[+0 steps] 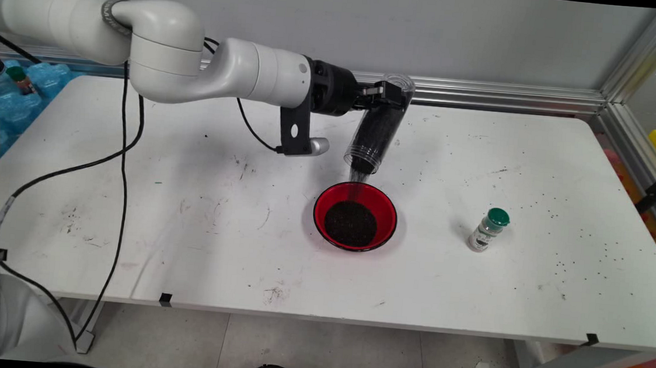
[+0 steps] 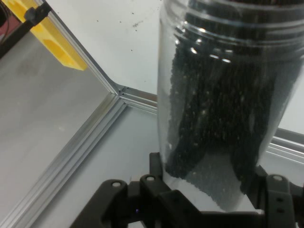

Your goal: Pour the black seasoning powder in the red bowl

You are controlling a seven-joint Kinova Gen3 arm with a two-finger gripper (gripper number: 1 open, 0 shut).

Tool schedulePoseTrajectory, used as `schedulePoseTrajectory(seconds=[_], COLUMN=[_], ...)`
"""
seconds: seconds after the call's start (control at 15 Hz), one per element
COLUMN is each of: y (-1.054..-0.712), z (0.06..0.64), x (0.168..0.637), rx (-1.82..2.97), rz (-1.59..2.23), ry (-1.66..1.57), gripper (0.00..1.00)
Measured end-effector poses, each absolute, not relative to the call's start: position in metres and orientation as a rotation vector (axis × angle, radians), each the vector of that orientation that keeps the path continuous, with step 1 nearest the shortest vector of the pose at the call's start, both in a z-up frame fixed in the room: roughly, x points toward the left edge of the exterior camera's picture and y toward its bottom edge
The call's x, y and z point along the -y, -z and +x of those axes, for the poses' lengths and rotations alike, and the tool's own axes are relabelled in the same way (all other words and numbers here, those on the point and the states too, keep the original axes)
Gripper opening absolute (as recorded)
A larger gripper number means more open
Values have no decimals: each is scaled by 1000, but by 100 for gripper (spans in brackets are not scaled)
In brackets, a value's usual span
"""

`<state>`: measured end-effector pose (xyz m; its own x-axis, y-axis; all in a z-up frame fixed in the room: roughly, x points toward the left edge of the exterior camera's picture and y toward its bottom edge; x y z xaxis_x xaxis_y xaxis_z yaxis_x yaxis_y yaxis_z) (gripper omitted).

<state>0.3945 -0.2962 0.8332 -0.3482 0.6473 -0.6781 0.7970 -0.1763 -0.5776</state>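
Note:
My gripper (image 1: pixel 386 95) is shut on a clear plastic jar (image 1: pixel 378 126) filled with small black grains. The jar is tipped mouth-down above the table's middle, and a thin stream of grains falls from its mouth into a red bowl (image 1: pixel 382 203) directly below. A dark pile of grains lies in the bowl's bottom. In the hand view the jar (image 2: pixel 228 104) fills the right half, with the black linkage clamped around it at the bottom edge.
A small spice shaker with a green cap (image 1: pixel 488 230) stands to the right of the bowl. Loose black grains are scattered on the white table (image 1: pixel 183 243), mostly at the right. An aluminium rail (image 1: pixel 516 96) runs along the back edge. Black cables hang at left.

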Motion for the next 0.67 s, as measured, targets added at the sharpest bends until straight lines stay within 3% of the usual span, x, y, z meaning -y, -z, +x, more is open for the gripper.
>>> schedulePoseTrajectory(seconds=[0.67], y=[-832], z=[394], x=[296], rx=[-1970], rz=[1678], ry=[1566], gripper=[0])
